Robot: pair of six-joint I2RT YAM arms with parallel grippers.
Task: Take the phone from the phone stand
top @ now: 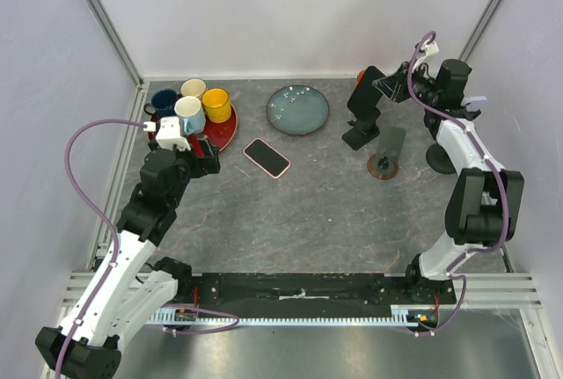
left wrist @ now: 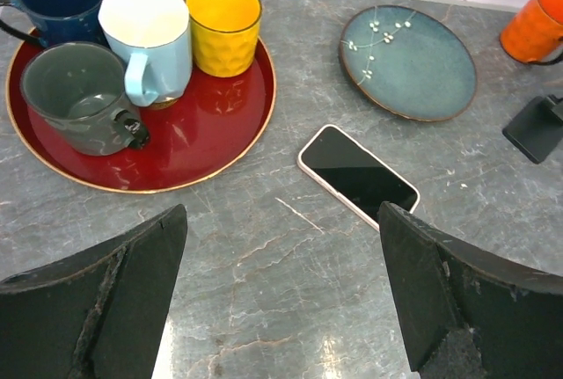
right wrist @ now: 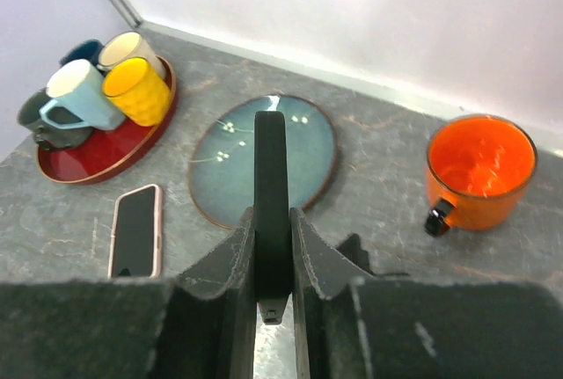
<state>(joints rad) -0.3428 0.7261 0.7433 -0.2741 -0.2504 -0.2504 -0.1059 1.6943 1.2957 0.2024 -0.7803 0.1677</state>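
Well, you've got the table [top: 334, 212] w/ a red tray [left wrist: 202, 133] left of the blue plate [top: 297, 109]. Your left gripper [left wrist: 281, 221] hangs spread wide near that tray, holding nothing. The phone stand [top: 359, 133] sits right of the plate, a thin black phone clamped in your right gripper [right wrist: 273, 225]. Another phone [top: 266, 157] lies flat, screen up, just front-left of the plate, off the stand.

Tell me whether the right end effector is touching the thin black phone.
Touching. The right wrist view shows the right end effector shut on the black phone, both fingers pressed flat against its faces with no gap.
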